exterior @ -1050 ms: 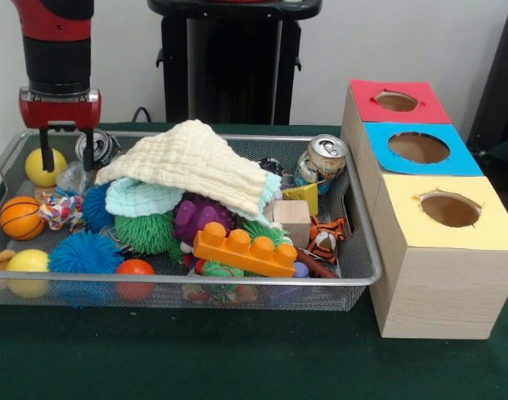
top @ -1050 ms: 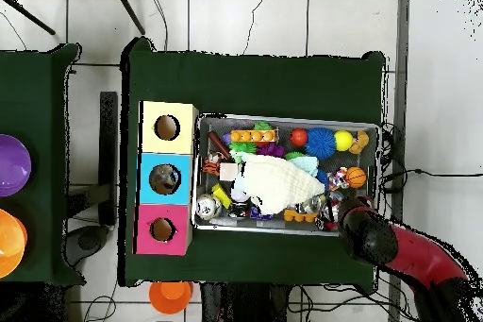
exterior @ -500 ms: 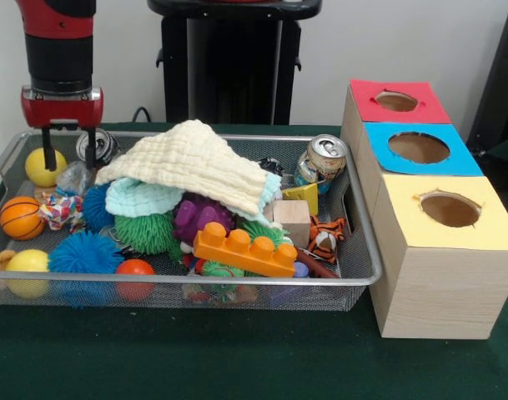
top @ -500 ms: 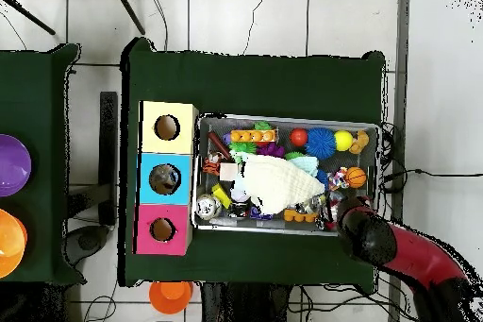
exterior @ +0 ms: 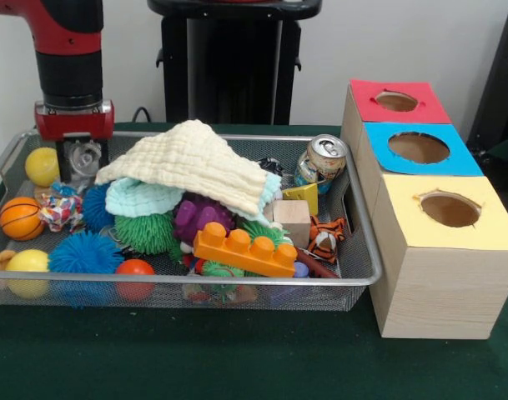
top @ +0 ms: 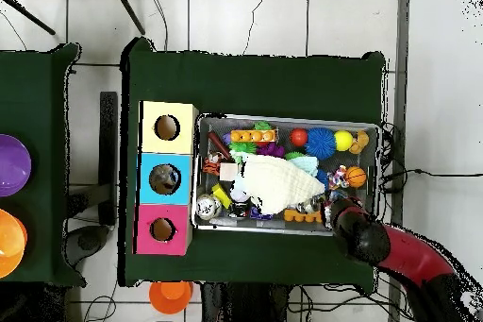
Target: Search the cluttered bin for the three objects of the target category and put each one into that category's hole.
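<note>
My gripper hangs low in the back left corner of the wire bin. Its fingers stand open on either side of a silver can. A second can leans at the bin's back right, and shows in the overhead view as the can beside the boxes. Three boxes with holes line the bin's right side: red, blue and yellow. In the overhead view the arm covers the gripper and the silver can.
A cream cloth is draped over the middle of the pile. Around it lie a yellow ball, a basketball, spiky balls, an orange brick and a wooden cube.
The gripper has moved right and down, from beside the yellow ball to straddling the silver can.
</note>
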Robot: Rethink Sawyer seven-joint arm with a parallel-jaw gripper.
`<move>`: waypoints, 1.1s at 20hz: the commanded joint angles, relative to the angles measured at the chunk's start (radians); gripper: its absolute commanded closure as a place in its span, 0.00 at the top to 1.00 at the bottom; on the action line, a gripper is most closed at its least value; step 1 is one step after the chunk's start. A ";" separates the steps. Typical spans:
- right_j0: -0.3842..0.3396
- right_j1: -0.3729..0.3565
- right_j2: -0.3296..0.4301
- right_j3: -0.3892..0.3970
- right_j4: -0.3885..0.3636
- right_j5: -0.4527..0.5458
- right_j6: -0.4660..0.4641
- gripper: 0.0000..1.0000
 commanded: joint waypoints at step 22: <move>0.210 0.142 -0.222 -0.147 -0.072 0.016 0.137 1.00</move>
